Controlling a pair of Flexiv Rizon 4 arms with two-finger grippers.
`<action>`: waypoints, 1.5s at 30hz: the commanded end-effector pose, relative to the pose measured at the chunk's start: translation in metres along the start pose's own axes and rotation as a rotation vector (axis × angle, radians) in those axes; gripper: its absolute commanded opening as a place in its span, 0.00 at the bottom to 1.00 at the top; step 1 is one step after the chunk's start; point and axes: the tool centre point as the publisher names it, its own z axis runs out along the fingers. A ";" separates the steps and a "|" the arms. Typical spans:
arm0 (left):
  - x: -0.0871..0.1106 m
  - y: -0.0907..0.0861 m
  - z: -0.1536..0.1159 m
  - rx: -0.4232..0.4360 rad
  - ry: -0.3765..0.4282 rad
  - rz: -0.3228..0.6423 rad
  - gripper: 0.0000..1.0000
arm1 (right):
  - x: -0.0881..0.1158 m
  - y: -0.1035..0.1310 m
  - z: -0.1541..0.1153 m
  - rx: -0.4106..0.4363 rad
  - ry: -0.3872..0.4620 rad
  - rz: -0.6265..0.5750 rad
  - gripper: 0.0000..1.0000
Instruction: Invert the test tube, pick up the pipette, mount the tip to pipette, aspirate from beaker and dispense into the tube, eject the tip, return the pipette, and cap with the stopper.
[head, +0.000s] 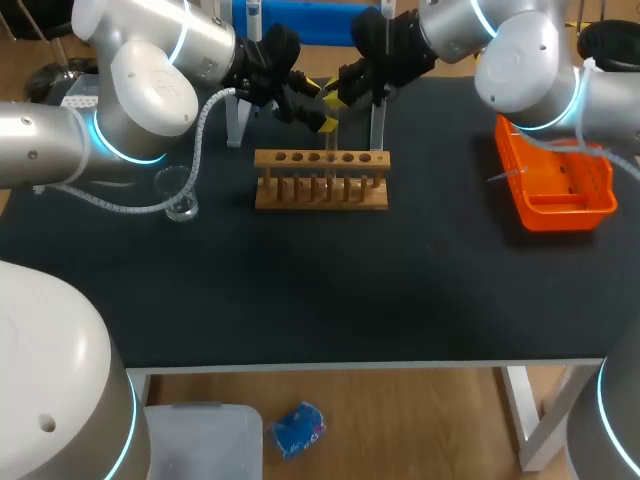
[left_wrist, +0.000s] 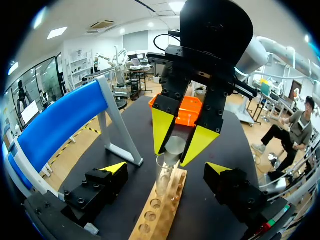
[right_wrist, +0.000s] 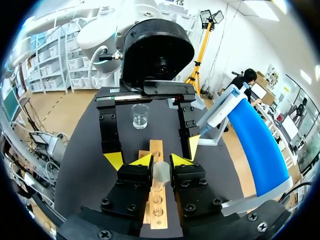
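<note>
The right gripper (right_wrist: 161, 161) is clamped on the stopper at the mouth of the test tube (right_wrist: 161, 174) — upright at the wooden rack (head: 320, 182) (in a hole or just above, unclear). The left gripper (left_wrist: 166, 169) gapes wide, holding nothing — fingers either side of the tube's top.

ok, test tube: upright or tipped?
Upright. The test tube stands vertical over the wooden rack, the stopper at its mouth clamped between the right gripper's fingers. Whether its foot sits in a hole, cannot tell.
</note>
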 end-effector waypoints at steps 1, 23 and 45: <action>0.000 0.000 0.000 0.000 -0.001 0.000 1.00 | -0.002 -0.003 0.004 0.003 0.007 0.002 0.00; 0.000 0.000 0.000 0.000 -0.001 0.000 1.00 | -0.006 0.001 0.005 -0.007 0.010 -0.004 0.00; 0.000 0.000 0.000 0.000 -0.001 0.000 1.00 | -0.003 -0.003 0.008 0.020 0.010 -0.008 0.00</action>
